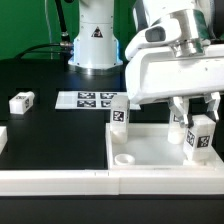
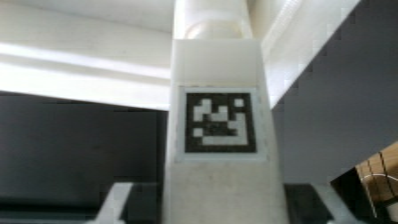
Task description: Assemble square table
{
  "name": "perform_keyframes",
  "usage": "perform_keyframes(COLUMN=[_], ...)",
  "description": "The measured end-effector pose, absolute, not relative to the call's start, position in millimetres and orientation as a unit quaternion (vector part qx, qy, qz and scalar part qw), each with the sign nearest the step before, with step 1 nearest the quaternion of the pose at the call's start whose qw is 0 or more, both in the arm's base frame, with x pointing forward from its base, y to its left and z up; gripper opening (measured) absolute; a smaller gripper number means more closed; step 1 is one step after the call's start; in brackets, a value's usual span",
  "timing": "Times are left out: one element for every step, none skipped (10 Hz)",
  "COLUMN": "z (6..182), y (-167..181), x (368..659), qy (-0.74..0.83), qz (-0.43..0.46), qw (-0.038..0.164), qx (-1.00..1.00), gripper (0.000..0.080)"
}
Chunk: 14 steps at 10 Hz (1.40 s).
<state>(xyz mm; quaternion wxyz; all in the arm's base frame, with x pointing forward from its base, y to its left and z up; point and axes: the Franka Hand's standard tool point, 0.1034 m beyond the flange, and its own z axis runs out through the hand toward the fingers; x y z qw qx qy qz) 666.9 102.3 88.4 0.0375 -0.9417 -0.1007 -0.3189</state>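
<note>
The white square tabletop [image 1: 160,150] lies at the exterior view's right, rim up, with an open round socket [image 1: 125,158] at its near-left corner. One white tagged leg [image 1: 118,112] stands upright at its far-left corner. My gripper [image 1: 199,120] is shut on a second tagged leg [image 1: 200,138] and holds it upright over the tabletop's right side. I cannot tell whether its foot touches the tray. In the wrist view this leg [image 2: 217,120] fills the middle, tag facing the camera, between my fingers [image 2: 121,200]. My gripper's own point there is [image 2: 217,205].
A third loose leg [image 1: 22,100] lies on the black table at the exterior view's left. The marker board [image 1: 88,98] lies in front of the robot base [image 1: 95,40]. Long white rails [image 1: 55,180] border the front and left.
</note>
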Motion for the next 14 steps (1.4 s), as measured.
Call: perform_keyframes(z=[88.4,88.4,88.4,88.3,88.2,88.2,88.2,88.2,88.2,88.2,88.2,88.2,88.0,91.6], y=[102.2,102.2,102.1,102.0,102.0,101.9,101.9,101.9,101.9,101.8,101.8,101.8,102.1,107.0], x=[667.3,667.3,667.3,667.2,667.2,667.2,667.2,667.2,667.2,667.2,667.2,667.2,666.7,664.3], qy=[-0.101,-0.101,-0.101,-0.101,-0.101,-0.101,-0.101,-0.101,-0.100,-0.100,-0.100,-0.100,-0.089,-0.054], qz=[-0.319,-0.319,-0.319,-0.319,-0.319,-0.319,-0.319,-0.319,-0.319,-0.319,-0.319,-0.319,-0.313,-0.283], qw=[0.037,0.037,0.037,0.037,0.037,0.037,0.037,0.037,0.037,0.037,0.037,0.037,0.042,0.060], qx=[-0.942,-0.942,-0.942,-0.942,-0.942,-0.942,-0.942,-0.942,-0.942,-0.942,-0.942,-0.942,-0.945,-0.956], gripper=[0.0291,0.0291,0.0295,0.0295,0.0488,0.0488,0.0613,0.0638,0.0638,0.0648,0.0648,0.0649,0.0649,0.0649])
